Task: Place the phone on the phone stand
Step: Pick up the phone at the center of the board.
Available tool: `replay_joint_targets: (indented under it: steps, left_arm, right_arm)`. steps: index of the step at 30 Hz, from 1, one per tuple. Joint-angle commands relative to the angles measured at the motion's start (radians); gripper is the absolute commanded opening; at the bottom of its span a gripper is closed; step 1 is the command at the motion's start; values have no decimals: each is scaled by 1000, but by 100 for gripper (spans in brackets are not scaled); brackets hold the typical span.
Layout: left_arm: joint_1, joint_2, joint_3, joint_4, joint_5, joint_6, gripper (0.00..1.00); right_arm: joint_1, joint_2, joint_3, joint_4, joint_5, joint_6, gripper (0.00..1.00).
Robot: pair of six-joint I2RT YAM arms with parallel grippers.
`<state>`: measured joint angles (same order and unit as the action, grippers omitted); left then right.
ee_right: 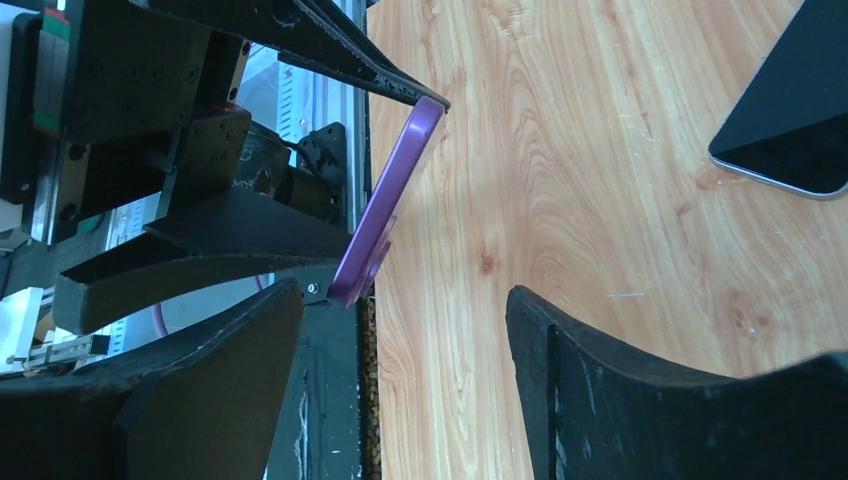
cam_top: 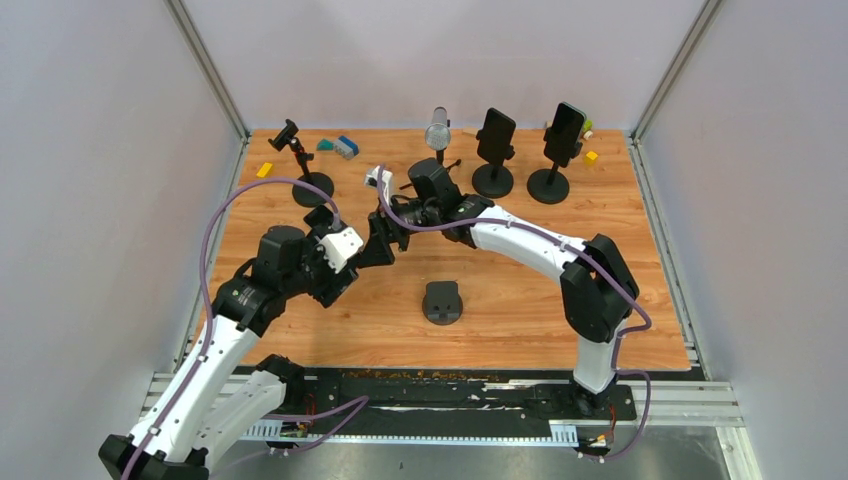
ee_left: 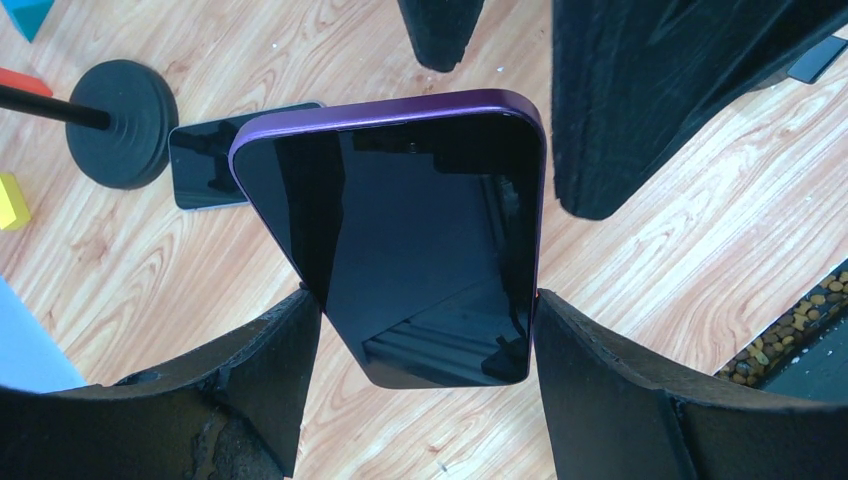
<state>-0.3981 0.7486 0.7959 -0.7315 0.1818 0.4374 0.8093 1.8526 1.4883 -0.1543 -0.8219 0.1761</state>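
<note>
A phone (ee_left: 400,240) in a purple case hangs above the table, dark screen toward the left wrist camera. My left gripper (ee_left: 425,300) is shut on it, one finger against each long edge near its lower end. From the right wrist the phone (ee_right: 385,210) shows edge-on, its free end at the mouth of my right gripper (ee_right: 405,300), close to the left finger (ee_right: 220,380) and apart from it. That gripper is open and holds nothing. The two grippers meet mid-table (cam_top: 390,235). An empty phone stand (cam_top: 300,165) with a clamp head stands at the back left.
Two stands (cam_top: 493,150) (cam_top: 556,150) at the back right each carry a phone. A low black holder (cam_top: 442,302) sits near the front. Another phone (ee_left: 205,165) lies flat by a stand base (ee_left: 120,120). A silver cylinder (cam_top: 437,130) and small coloured blocks (cam_top: 340,145) line the back.
</note>
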Motion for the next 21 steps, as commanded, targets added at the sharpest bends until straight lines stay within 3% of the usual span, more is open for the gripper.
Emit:
replay_joint_targets:
  steps: [1, 9, 21]
  left_arm:
    - [-7, -21, 32, 34, -4, 26, 0]
    - [-22, -8, 31, 35, -40, 37, 0]
    - [-66, 18, 30, 46, -125, 39, 0]
  right_arm:
    - [15, 30, 74, 16, -31, 48, 74]
    - [38, 76, 132, 6, -37, 81, 69]
    - [66, 140, 182, 4, -49, 125, 51]
